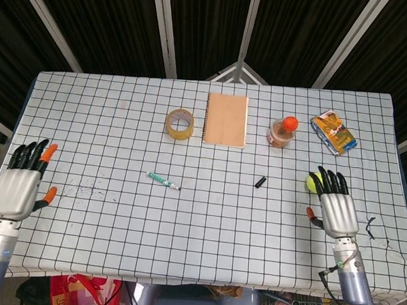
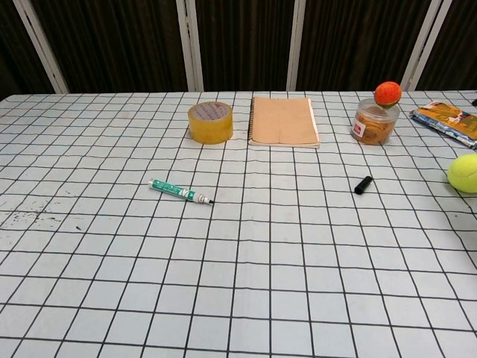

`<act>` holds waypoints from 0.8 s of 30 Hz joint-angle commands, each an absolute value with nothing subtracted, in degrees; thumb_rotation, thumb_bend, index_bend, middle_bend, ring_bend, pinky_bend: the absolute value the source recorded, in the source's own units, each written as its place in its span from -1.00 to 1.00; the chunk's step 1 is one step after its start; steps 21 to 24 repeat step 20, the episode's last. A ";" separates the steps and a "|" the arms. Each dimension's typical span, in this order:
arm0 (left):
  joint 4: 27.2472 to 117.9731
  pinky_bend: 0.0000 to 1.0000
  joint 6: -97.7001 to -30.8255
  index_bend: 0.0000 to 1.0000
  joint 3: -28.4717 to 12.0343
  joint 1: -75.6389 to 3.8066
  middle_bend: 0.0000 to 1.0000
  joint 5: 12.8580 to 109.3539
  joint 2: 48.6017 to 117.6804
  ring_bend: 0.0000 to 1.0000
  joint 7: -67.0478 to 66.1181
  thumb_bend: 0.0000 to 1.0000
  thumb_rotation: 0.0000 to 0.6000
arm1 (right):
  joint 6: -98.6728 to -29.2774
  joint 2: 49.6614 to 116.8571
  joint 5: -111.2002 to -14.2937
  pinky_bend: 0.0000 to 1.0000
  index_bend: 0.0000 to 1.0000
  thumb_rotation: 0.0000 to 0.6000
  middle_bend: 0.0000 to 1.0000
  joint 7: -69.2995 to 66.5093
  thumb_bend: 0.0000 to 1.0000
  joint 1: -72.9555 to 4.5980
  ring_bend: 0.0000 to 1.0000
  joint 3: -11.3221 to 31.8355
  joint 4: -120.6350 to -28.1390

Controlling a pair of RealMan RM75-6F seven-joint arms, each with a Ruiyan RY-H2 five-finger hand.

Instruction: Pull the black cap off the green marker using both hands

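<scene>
The green marker lies uncapped on the checked tablecloth, its bare tip pointing right. The black cap lies apart from it, well to the right. In the head view my left hand hangs at the table's left edge, fingers spread and holding nothing. My right hand is at the right side near the front, also spread and holding nothing, just below the yellow ball. Neither hand shows in the chest view.
A yellow tape roll, a tan notebook, a jar with an orange ball on top and a snack packet line the far side. A yellow tennis ball sits at right. Dark marks stain the cloth at left.
</scene>
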State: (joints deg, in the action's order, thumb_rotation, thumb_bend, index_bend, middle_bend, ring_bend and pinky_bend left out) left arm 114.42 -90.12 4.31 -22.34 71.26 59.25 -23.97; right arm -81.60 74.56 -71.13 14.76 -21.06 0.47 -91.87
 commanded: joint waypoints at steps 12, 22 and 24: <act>98.79 -1.00 -93.49 -0.91 7.55 -10.33 -1.00 78.56 56.94 -1.00 -4.74 -0.10 1.00 | -80.03 69.95 -73.73 -1.00 -0.71 1.00 -0.93 -2.19 -0.34 -13.82 -1.00 -0.94 -76.23; 97.74 -1.00 -91.58 -0.91 5.90 -9.65 -1.00 80.17 57.40 -1.00 -4.08 -0.10 1.00 | -80.50 70.04 -75.81 -1.00 -0.71 1.00 -0.93 -5.51 -0.34 -12.29 -1.00 0.11 -73.88; 97.74 -1.00 -91.58 -0.91 5.90 -9.65 -1.00 80.17 57.40 -1.00 -4.08 -0.10 1.00 | -80.50 70.04 -75.81 -1.00 -0.71 1.00 -0.93 -5.51 -0.34 -12.29 -1.00 0.11 -73.88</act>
